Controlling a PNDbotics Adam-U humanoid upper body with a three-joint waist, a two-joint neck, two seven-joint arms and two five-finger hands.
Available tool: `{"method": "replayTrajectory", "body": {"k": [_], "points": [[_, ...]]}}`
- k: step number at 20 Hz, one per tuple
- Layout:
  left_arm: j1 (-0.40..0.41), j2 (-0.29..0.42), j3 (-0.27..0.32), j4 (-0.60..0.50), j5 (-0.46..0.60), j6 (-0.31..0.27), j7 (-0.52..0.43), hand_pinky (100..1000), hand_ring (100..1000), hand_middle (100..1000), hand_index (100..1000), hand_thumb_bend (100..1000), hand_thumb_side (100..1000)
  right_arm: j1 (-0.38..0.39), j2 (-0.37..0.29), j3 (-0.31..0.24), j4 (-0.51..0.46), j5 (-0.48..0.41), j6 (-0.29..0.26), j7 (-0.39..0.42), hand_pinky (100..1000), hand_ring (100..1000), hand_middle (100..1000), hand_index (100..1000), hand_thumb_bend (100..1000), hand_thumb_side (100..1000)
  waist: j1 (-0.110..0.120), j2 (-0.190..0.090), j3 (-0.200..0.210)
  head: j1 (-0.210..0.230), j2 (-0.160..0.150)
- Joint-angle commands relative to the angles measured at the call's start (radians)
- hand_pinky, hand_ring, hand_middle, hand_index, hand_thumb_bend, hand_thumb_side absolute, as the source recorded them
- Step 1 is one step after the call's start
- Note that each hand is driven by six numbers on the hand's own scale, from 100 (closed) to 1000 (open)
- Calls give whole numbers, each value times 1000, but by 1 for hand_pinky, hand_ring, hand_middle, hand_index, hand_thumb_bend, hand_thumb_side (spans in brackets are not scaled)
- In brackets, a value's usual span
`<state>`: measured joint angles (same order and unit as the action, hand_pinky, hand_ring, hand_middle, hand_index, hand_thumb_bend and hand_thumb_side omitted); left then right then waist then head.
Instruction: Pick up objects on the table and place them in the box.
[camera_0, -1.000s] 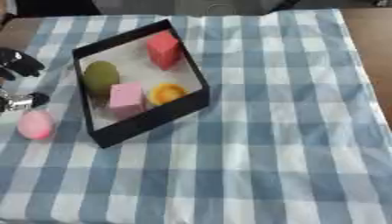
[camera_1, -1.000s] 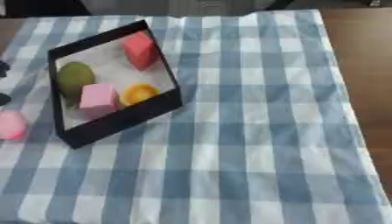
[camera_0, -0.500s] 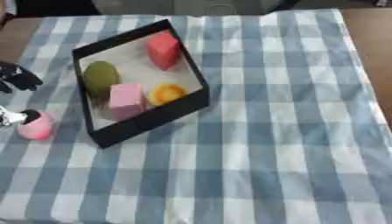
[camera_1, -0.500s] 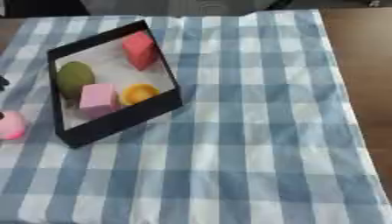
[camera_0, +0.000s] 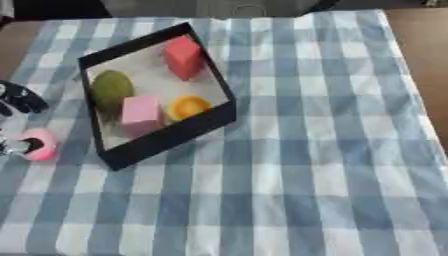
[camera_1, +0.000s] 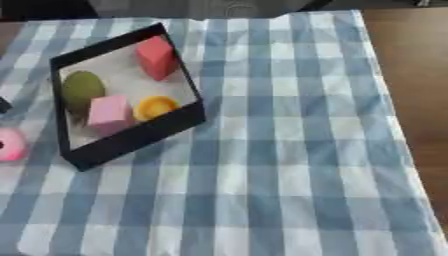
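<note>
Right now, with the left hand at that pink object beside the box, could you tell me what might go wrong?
1. The left hand and the pink object sit at the view's very edge, so the hold will be hard to check; it could slip.
2. The black box has a raised wall facing the object, which could catch it.
3. The green, pink, yellow and red pieces leave little free floor.

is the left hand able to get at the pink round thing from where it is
Probably yes: the left hand is right beside the pink round thing, not touching it yet, outside the black box, with nothing between.
</note>
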<state>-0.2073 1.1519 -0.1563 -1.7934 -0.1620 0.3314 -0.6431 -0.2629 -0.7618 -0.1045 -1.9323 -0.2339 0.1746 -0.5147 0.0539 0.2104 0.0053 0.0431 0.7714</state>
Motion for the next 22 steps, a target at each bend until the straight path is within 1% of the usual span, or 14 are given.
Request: {"method": "replayTrajectory", "body": {"k": [1, 6, 10, 15, 22], "points": [[-20, 27, -2, 2, -60, -1, -12, 862, 862, 784, 859, 408, 176, -4, -18, -15, -6, -1, 1, -10, 833, 717, 741, 818, 450, 423, 4, -12, -3, 2, -1], [-34, 18, -17, 8, -167, -2, -20, 864, 862, 795, 863, 442, 164, -4, -14, -13, -4, -3, 0, -11, 833, 716, 740, 817, 448, 425, 5, -9, -6, 8, -1], [-40, 4, -28, 25, -246, 0, -26, 864, 862, 800, 862, 462, 174, 0, -8, -12, -1, -3, 2, -10, 833, 714, 739, 816, 448, 426, 5, -6, -10, 16, -1], [-50, -10, -44, 71, -311, -6, -36, 863, 863, 806, 859, 477, 173, 4, -2, -14, 1, -2, 2, -11, 833, 712, 738, 816, 447, 422, 5, -2, -13, 24, -1], [-84, -49, -75, 163, -384, -30, -39, 863, 865, 812, 851, 502, 186, 6, 7, -12, 5, -2, 3, -10, 832, 710, 736, 816, 447, 428, 4, 1, -18, 31, -1]]}}
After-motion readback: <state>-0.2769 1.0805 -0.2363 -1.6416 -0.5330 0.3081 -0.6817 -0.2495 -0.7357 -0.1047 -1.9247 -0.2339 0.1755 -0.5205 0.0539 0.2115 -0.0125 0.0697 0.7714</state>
